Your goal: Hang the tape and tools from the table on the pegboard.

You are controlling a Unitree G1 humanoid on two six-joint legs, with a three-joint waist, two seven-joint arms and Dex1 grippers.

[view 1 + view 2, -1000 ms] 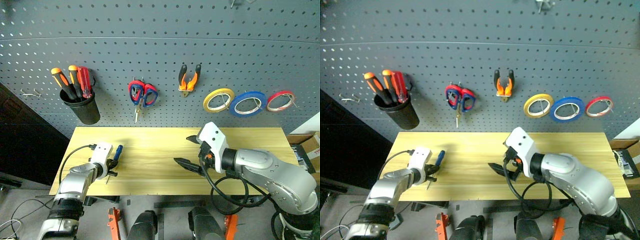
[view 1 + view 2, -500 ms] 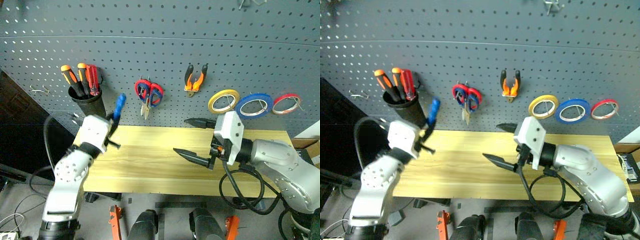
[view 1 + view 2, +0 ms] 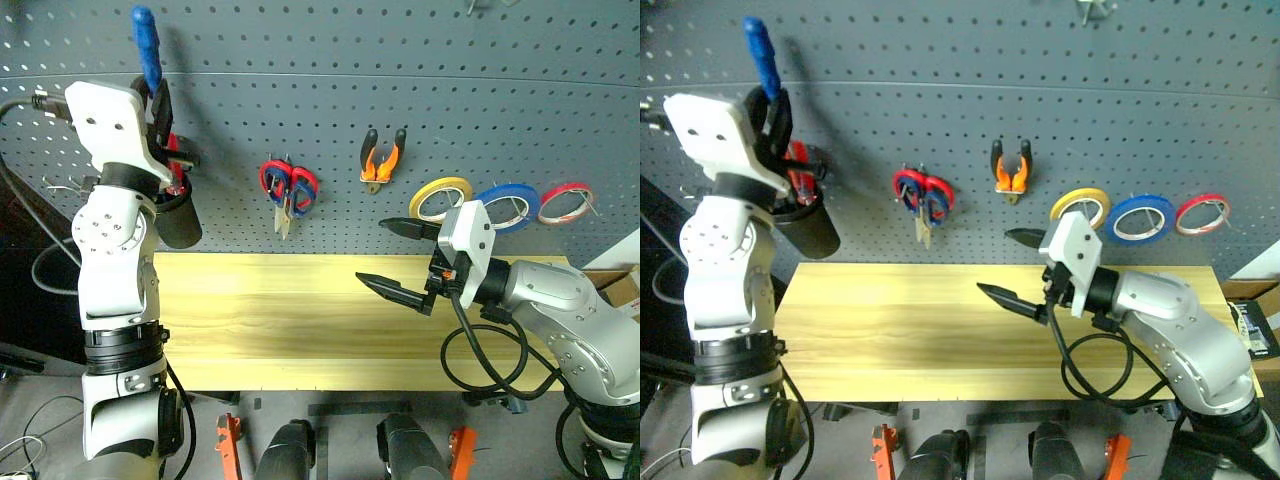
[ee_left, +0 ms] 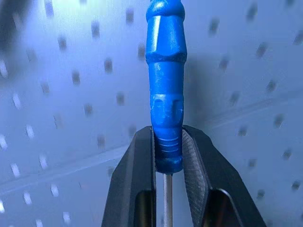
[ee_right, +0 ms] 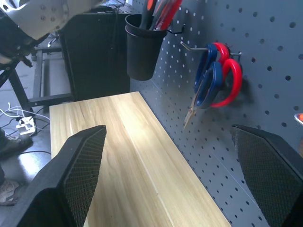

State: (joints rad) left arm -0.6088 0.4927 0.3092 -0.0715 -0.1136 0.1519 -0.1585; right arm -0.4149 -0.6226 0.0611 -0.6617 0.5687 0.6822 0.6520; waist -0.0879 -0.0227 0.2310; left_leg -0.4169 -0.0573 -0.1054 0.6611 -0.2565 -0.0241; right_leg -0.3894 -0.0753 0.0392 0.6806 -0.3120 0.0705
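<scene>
While table (image 3: 300, 320) sits bare below pegboard (image 3: 400, 80), left gripper (image 4: 168, 161) clamping screwdriver (image 4: 166, 90) above cup (image 3: 178, 218), right gripper (image 3: 395, 258) gaping, empty.

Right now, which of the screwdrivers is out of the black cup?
The blue-handled screwdriver, clamped upright in the left hand in front of the pegboard. The orange and red ones stand in the cup.
</scene>
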